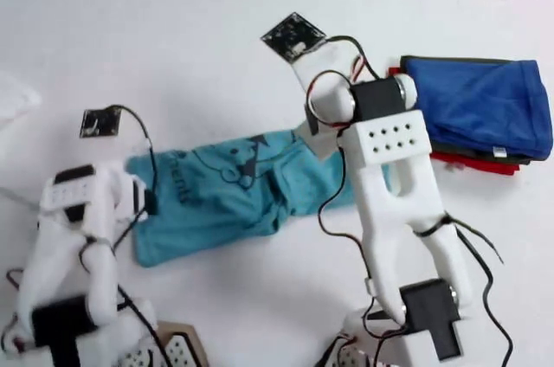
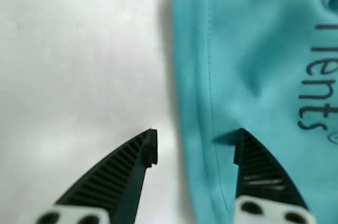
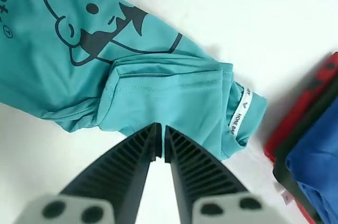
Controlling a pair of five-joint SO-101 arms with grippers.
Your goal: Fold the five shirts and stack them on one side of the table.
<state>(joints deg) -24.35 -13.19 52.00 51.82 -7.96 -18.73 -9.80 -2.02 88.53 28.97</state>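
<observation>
Teal shirt: The teal shirt (image 1: 225, 185) is laid flat near the middle of the table (image 1: 173, 38), closer to the near edge than to the far one. It is stretched out along that edge and folded into a long band.
Print: A dark cartoon drawing (image 3: 90, 28) and some lettering are seen on the upper face of the shirt.
Folded end: At the end toward the table's right edge, a flap is turned over onto the body of the shirt. A small white label (image 3: 242, 110) sticks out there.
Stack: Folded shirts are piled by the right edge of the table. A blue shirt (image 1: 476, 103) is on top, a dark one (image 3: 296, 155) beneath it, and a red one (image 1: 472, 162) at the bottom. How many lie in the pile cannot be told.
Stack and teal shirt: The two are set close together. A strip of bare table is seen between them in the right wrist view.
Left gripper: The left gripper (image 2: 195, 147) is held at the shirt's end toward the left edge, its fingers spread wide. One fingertip (image 2: 244, 145) is set on the hemmed border of the cloth. The other is over bare table just beside it.
Right gripper: The right gripper (image 3: 159, 139) is held over the near border of the folded end. Its fingers are pressed almost together, and no cloth is seen between them.
</observation>
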